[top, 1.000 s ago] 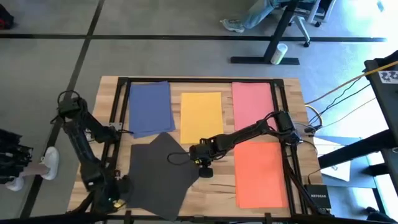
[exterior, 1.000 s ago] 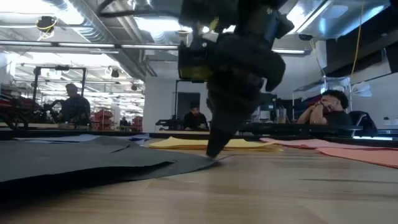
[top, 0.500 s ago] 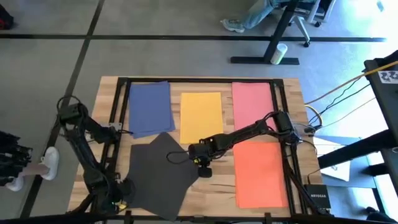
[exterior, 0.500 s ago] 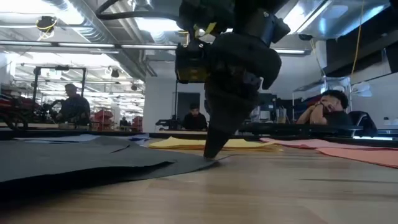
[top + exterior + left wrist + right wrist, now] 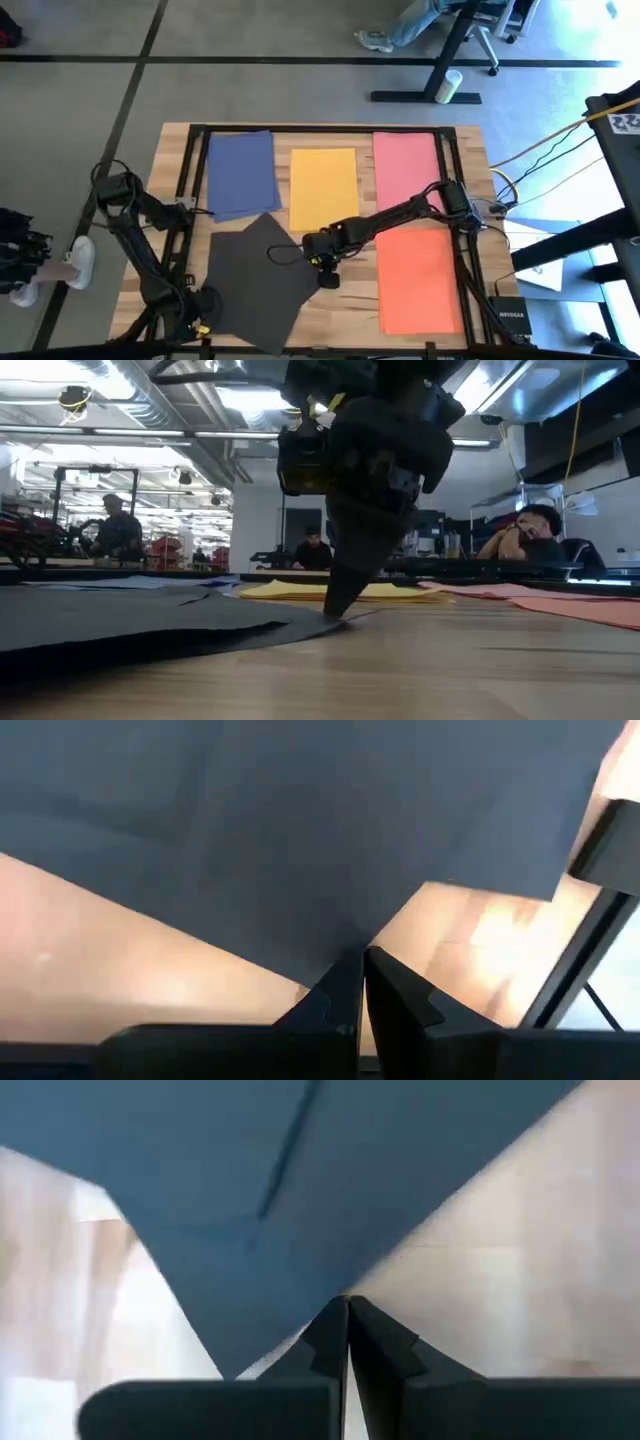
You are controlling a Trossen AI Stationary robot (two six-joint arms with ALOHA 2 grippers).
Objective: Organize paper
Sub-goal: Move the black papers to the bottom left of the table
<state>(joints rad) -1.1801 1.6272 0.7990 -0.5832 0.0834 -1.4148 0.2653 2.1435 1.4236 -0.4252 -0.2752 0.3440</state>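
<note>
Dark grey sheet (image 5: pixel 255 280) lies skewed on the desk (image 5: pixel 340 300), its corners pinched by the clenched left tool (image 5: pixel 360 965) and right tool (image 5: pixel 347 1312), so both should turn it square together, flat, without tugging apart.

White cup (image 5: pixel 453 82) on floor

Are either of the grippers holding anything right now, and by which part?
Both pinch the dark grey-black sheet: the left gripper at its near-left corner, the right gripper at its right-hand corner.
</note>
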